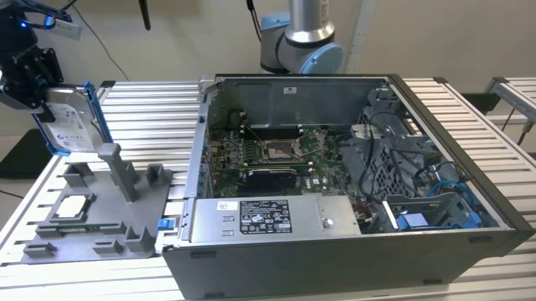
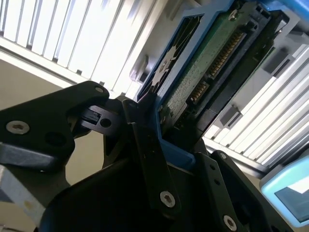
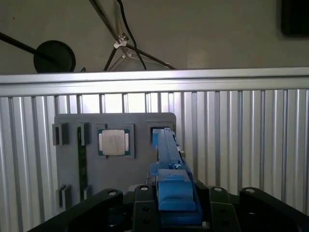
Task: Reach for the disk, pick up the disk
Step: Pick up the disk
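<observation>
The disk (image 1: 71,125) stands on edge in the air over the grey fixture tray (image 1: 84,241) at the exterior view's left, with the gripper (image 1: 44,106) jaws pinching it. The tray's recesses hold a square processor chip (image 1: 74,205) and a green memory stick (image 3: 83,164). Beside the tray, the open computer case (image 1: 335,263) contains a motherboard (image 1: 277,150) and a power supply (image 1: 268,216).

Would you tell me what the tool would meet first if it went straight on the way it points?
Probably the grey plastic fixture tray: the tool, shut on the blue-railed silver hard drive, points down at it, though depth is unclear.
</observation>
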Controlling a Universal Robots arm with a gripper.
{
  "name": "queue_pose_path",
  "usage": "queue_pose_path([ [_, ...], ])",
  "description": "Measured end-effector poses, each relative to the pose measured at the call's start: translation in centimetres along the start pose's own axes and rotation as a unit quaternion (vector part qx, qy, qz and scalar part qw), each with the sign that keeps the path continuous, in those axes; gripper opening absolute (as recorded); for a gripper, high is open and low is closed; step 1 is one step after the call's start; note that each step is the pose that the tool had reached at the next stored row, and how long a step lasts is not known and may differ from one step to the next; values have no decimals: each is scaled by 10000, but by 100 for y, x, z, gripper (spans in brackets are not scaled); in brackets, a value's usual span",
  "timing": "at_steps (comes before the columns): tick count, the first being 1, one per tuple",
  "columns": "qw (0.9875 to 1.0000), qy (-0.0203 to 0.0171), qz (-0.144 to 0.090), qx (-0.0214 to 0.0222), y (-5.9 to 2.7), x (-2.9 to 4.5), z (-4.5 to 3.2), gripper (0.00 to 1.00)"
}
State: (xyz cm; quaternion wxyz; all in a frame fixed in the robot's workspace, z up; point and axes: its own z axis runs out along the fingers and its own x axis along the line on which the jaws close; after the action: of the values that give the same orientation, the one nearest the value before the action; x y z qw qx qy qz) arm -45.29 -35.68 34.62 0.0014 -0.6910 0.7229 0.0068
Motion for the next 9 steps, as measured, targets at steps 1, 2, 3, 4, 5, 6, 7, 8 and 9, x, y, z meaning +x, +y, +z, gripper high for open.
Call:
queue_pose_path([
  [1,10000,0,0,0,0,0,-11,0],
  [2,10000,0,0,0,0,0,-22,0],
  [3,10000,0,0,0,0,0,-33,0],
  [4,10000,0,0,0,0,-1,-44,0],
  [5,10000,0,0,0,0,-1,-55,0],
  [6,10000,0,0,-1,0,-1,-66,0],
  [7,10000,0,0,0,1,-1,-76,0],
  [8,10000,0,0,0,1,-1,-85,0],
  [9,10000,0,0,0,1,-1,-97,0],
])
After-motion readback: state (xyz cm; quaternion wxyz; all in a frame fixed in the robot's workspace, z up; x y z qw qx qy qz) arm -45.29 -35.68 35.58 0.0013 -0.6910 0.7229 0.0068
